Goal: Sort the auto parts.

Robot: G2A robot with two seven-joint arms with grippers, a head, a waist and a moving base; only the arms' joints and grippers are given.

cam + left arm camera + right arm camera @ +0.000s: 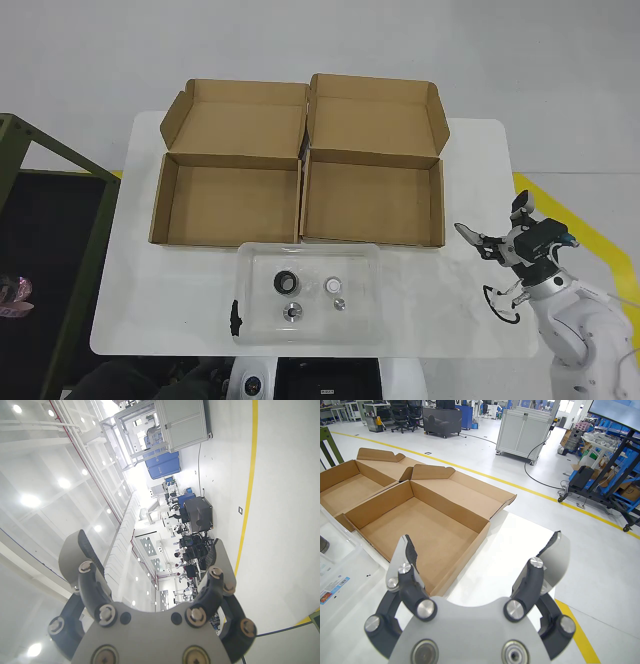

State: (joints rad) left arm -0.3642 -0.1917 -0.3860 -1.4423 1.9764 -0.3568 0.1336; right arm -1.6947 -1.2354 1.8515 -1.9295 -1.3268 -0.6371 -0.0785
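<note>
- Right gripper [482, 538] hangs over the white table [470, 150], at its edge and well to the right of the clear tray [245, 300]. Its jaws are spread wide with nothing between them.
- Left gripper [149, 538] is likewise spread wide and empty, aimed out into the hall. Where it stands relative to the tray cannot be told.
- Inside the tray lie the auto parts, each apart from the others: a black ring [287, 283], a white piece [332, 285], a larger metal piece [292, 310] and a smaller metal piece [339, 304].
- Just behind the tray two open cardboard boxes sit side by side: the left box [228, 205] behind the tray's left half and the right box [372, 203] behind its right half.
</note>
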